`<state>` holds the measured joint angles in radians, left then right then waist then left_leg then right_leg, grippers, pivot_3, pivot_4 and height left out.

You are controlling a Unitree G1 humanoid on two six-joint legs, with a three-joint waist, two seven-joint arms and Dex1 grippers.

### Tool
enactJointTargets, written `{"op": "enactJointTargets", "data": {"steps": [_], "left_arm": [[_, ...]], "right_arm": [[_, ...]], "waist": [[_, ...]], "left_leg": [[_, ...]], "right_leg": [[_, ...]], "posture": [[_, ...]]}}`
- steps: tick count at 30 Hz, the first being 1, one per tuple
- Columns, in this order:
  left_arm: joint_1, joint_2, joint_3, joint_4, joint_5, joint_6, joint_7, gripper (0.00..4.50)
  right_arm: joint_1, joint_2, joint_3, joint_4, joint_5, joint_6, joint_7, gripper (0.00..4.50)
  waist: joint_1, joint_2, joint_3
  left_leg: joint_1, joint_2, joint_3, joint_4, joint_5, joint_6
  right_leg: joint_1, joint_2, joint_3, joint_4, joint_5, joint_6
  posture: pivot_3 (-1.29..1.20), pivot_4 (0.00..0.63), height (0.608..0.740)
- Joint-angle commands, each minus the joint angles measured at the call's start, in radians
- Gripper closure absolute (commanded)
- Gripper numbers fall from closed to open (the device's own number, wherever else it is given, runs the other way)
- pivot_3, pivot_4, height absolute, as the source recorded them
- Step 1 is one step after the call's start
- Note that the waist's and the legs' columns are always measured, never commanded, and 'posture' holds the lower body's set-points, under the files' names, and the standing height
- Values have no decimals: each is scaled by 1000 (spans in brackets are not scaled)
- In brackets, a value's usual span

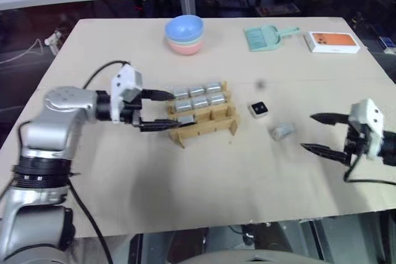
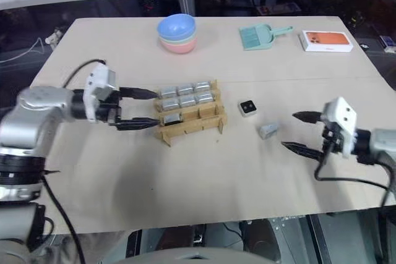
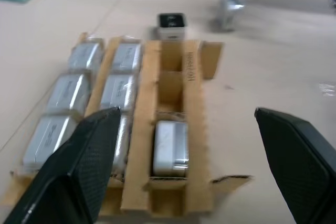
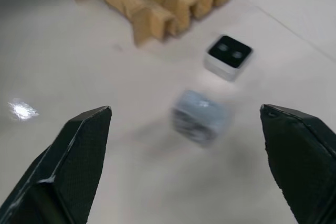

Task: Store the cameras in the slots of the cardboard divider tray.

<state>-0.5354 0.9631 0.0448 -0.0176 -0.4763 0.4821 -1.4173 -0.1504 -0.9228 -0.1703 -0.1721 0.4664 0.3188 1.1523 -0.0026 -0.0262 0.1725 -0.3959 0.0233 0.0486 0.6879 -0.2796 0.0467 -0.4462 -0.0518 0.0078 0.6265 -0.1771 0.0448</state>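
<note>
The cardboard divider tray [image 1: 207, 120] sits mid-table with several silvery cameras [image 1: 198, 96] in its slots. Its near row has one camera [image 3: 170, 148] in the end slot, and the two slots beside that are empty. My left gripper [image 1: 174, 111] hovers open at the tray's left end, holding nothing, its fingers [image 3: 79, 171] wide apart. Two loose cameras lie to the right of the tray. One is lens-up [image 1: 259, 109], the other on its side [image 1: 283, 131]. My right gripper [image 1: 307, 132] stands open just right of the side-lying camera [image 4: 201, 116], pointing at it.
Stacked pastel bowls [image 1: 184, 34], a teal dustpan [image 1: 266, 36] and an orange-and-white box [image 1: 334, 42] line the far side of the table. Bare tabletop lies between the tray and the near edge.
</note>
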Motion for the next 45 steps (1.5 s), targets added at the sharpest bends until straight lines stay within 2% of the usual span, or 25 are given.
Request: {"op": "enactJointTargets", "data": {"steps": [1,3,6,12,20,23,26,27,28,30,32,39,43,45], "left_arm": [[6,122,38,-94,-40,60,-81,289],[25,190,50,-116,-40,67,-112,289],[56,229,74,-146,-53,71,-114,289],[200,254,163,-271,-94,91,-94,289],[290,253,243,-308,-115,89,-73,289],[319,246,260,-310,-111,75,-68,209],[334,236,274,-313,-119,69,-54,209],[337,233,277,-313,-124,68,-50,209],[340,232,277,-313,-126,67,-48,209],[352,225,278,-308,-124,55,-47,209],[362,216,284,-301,-130,48,-43,209],[341,153,346,-246,-179,35,4,209],[322,136,388,-213,-222,43,7,209],[314,130,395,-199,-231,38,10,209]], "right_arm": [[-117,-26,102,137,-124,-157,95,0],[-203,-26,172,217,-176,-216,160,0],[-303,-14,259,327,-258,-319,223,0],[-463,62,355,502,-317,-426,314,0],[-559,99,391,616,-346,-483,385,0],[-565,109,400,626,-352,-492,397,824],[-569,128,404,625,-356,-492,395,2137],[-571,134,404,625,-356,-491,395,2784],[-574,138,403,628,-357,-492,396,2983],[-580,144,404,639,-361,-502,400,3701],[-586,146,403,649,-363,-509,403,3860],[-696,217,371,648,-321,-441,370,3861],[-786,290,384,576,-287,-315,360,3861],[-835,343,416,524,-308,-193,312,3861]], "waist": [[-6,0,0],[-9,1,1],[-11,2,2],[-11,2,2],[-10,3,3],[-10,3,3],[-10,3,3],[-10,3,3],[-10,3,3],[-10,3,3],[-10,3,3],[-16,5,4],[-13,5,4],[-13,5,4]], "left_leg": [[-1,0,0,0,0,0],[-1,0,0,-1,0,0],[-1,0,1,-1,0,0],[-1,0,2,-1,0,0],[-1,0,1,-1,0,0],[-1,0,1,-1,0,0],[-1,0,1,-1,0,0],[-1,0,1,-1,0,0],[-1,0,2,-1,0,0],[-1,0,1,-1,0,0],[-1,0,2,-1,0,0],[0,1,2,-1,0,-1],[-1,1,1,-1,0,-1],[-1,1,1,-1,0,-1]], "right_leg": [[-1,0,0,0,0,0],[-1,0,0,-1,0,0],[-2,0,0,-1,0,-1],[-2,0,0,0,0,-3],[-2,0,0,0,0,-3],[-2,0,0,0,0,-4],[-2,0,0,0,0,-4],[-2,0,0,0,0,-4],[-2,0,0,0,0,-4],[-2,0,0,0,0,-4],[-2,0,0,0,0,-4],[-2,0,1,1,1,-3],[-2,1,0,1,1,-2],[-2,1,0,1,1,-2]], "posture": [[0,150,740],[0,150,740],[0,150,740],[0,150,740],[0,150,740],[0,150,740],[0,150,740],[0,150,740],[0,150,740],[0,150,740],[0,150,740],[0,150,740],[0,150,740],[0,150,740]]}}
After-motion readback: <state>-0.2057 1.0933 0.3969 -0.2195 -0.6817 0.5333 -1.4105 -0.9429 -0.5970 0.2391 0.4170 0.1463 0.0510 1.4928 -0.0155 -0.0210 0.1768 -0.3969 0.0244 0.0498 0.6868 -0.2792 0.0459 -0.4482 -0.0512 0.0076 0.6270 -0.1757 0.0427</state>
